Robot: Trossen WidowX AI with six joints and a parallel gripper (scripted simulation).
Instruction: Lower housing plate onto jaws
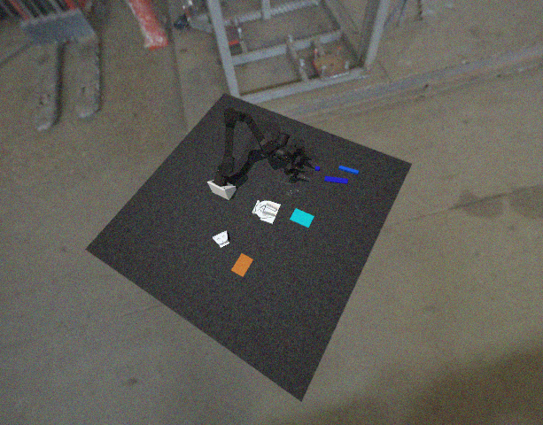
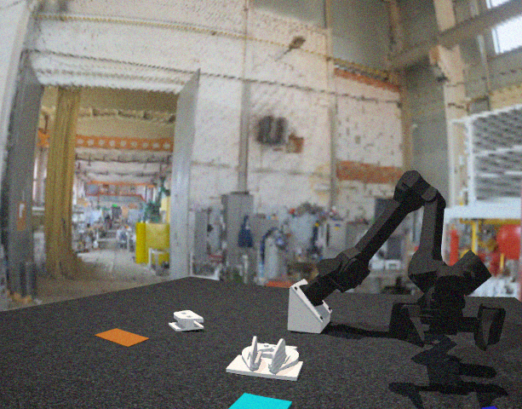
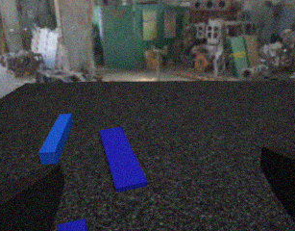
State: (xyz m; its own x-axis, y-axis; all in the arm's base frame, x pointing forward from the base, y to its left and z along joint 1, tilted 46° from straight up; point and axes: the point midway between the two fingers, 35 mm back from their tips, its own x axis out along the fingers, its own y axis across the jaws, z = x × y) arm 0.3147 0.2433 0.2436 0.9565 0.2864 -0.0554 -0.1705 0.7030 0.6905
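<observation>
A white base plate (image 1: 274, 220) (image 2: 291, 373) lies on the dark table. Two upright white jaws, the left jaw (image 2: 254, 353) and the right jaw (image 2: 277, 355), stand on it, with a rounded white part behind them. A small white piece (image 1: 224, 243) (image 2: 188, 315) with a flat top sits apart, near the orange patch; it may be the housing plate on a stand, but I cannot tell. My gripper (image 1: 309, 173) (image 2: 452, 345) (image 3: 162, 166) is open and empty. It is low over the table, well away from both white pieces and close to the blue pieces.
A bright blue bar (image 1: 348, 169) (image 3: 56, 140), a dark blue flat bar (image 1: 336, 180) (image 3: 122, 159) and a small blue block (image 1: 317, 168) (image 3: 72, 225) lie before the gripper. A cyan patch (image 1: 302, 217) (image 2: 261, 401) lies beside the base plate; an orange patch (image 1: 242, 265) (image 2: 122, 336) lies farther off.
</observation>
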